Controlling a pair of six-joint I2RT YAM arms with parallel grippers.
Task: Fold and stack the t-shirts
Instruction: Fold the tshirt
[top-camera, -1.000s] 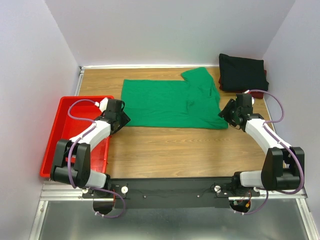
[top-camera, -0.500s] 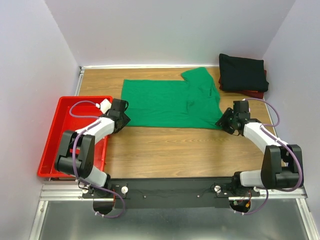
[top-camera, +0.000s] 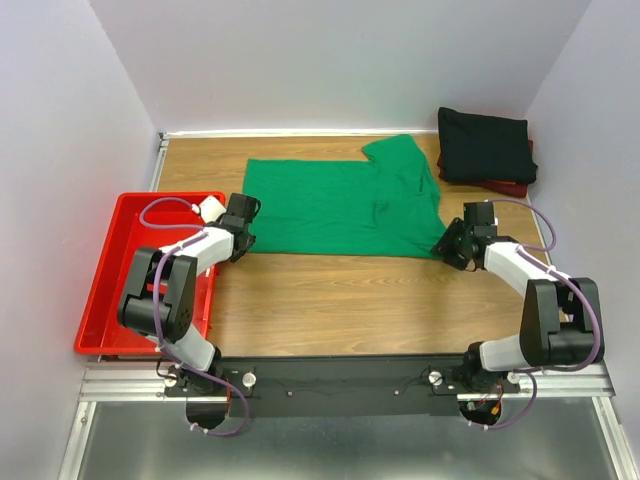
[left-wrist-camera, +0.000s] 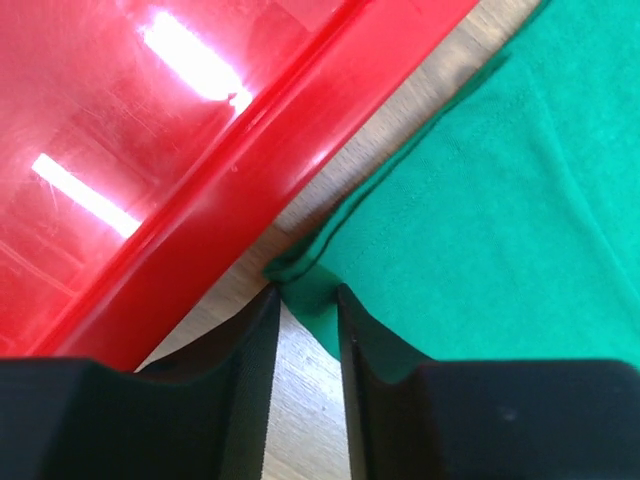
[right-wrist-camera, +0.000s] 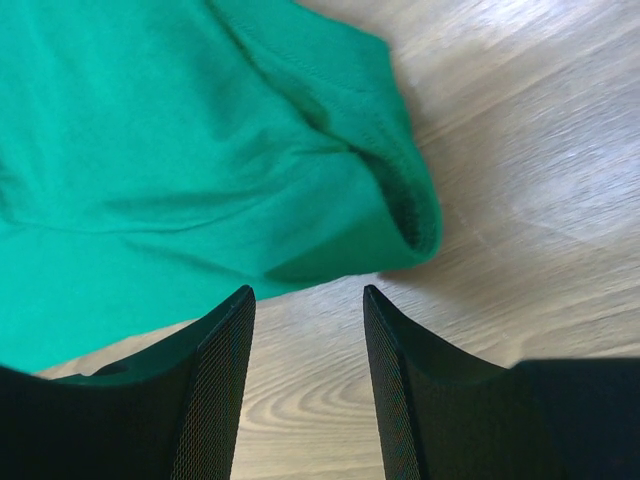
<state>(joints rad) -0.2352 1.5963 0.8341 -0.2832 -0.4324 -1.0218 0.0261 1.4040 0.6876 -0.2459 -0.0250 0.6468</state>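
Observation:
The bright green t-shirt lies flat in the middle of the table, one sleeve turned up at the back right. My left gripper is at its near left corner. In the left wrist view that gripper has closed in on the corner of the green shirt, the cloth bunched between the tips. My right gripper sits at the near right corner. In its wrist view the gripper is open, with the green hem just ahead of the fingertips. The black t-shirt lies folded on the dark red t-shirt at the back right.
A red plastic tray stands at the left table edge, and its rim runs close beside the left gripper. White walls enclose the table on three sides. Bare wood shows between the green shirt and the arm bases.
Both grippers have moved in to the green shirt's near corners and dropped lower: the left one to the right, the right one to the left. The shirts have not moved.

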